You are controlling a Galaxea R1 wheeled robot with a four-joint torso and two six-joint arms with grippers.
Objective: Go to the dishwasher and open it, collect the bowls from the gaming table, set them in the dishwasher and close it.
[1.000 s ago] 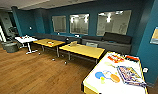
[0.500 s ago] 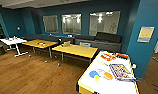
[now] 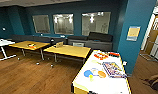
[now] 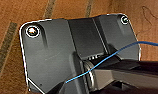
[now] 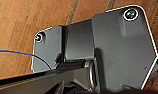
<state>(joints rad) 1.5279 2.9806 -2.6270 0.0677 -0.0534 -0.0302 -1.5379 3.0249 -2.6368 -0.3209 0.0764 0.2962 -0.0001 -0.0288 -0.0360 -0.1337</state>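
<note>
Gaming table (image 3: pixel 105 83), lower right of the head view, carries small round items that cannot be identified as bowls; state of either gripper cannot be told.

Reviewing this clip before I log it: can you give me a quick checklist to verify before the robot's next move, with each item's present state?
1. Gaming table in head view, white top and yellow side, near lower right: ok.
2. Bowls identifiable on it: cannot tell; a blue round item and an orange one lie there, shapes unclear.
3. Wooden floor left of the table free of things: not ok; yellow tables stand there.
4. Blue pillar beside the table's far end, tight on that side: not ok.
5. Gripper fingers open or shut: cannot tell.
</note>
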